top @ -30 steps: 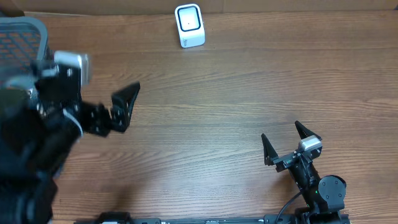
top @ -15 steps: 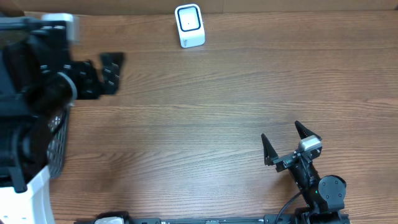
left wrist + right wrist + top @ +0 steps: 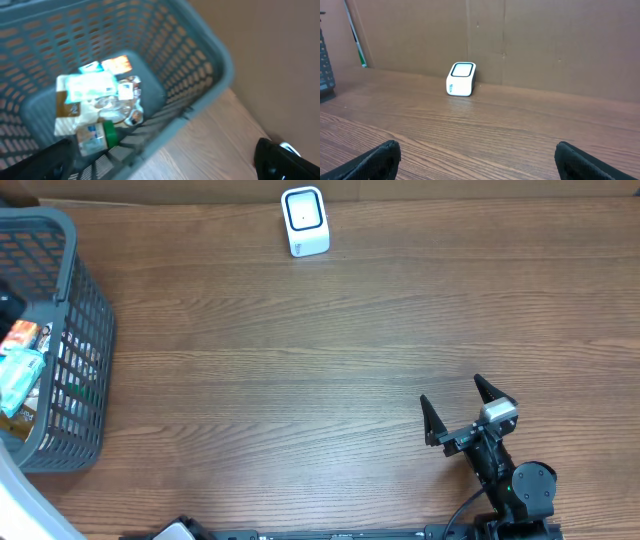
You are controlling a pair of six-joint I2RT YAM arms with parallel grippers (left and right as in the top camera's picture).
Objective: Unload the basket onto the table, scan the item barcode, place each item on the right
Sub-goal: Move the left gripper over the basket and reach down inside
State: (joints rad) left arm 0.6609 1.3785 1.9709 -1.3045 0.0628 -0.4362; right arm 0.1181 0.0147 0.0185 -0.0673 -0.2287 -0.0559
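the items (image 3: 102, 102) to be scanned lie in a loose heap on the floor of the grey plastic basket (image 3: 215, 57), and none is lifted yet. a teal-and-white packet (image 3: 86, 86) is on top, a green-capped bottle (image 3: 92, 141) lies on its side at the near edge of the heap, and an orange packet sits behind.

the heap is below the left end effector (image 3: 164, 159) and off to its left, so i judge the reach to be downward and leftward, past the basket's near wall. its jaws stand spread wide with nothing between them. the bottle's long axis seems to run from one finger towards the other, so a wrist turn may be needed (the blur makes this a guess).

the right end effector (image 3: 452, 396) sits low over the counter (image 3: 300, 380), well apart from the basket, jaws likewise wide and empty. the barcode scanner (image 3: 305, 220) stands ahead of it and slightly to its left. the left arm is plainly the nearer one to the items.

the left wrist view is smeared, so no barcode can be made out on any item. the left arm shows only in part from overhead, and the basket is cut off there by the frame edge.
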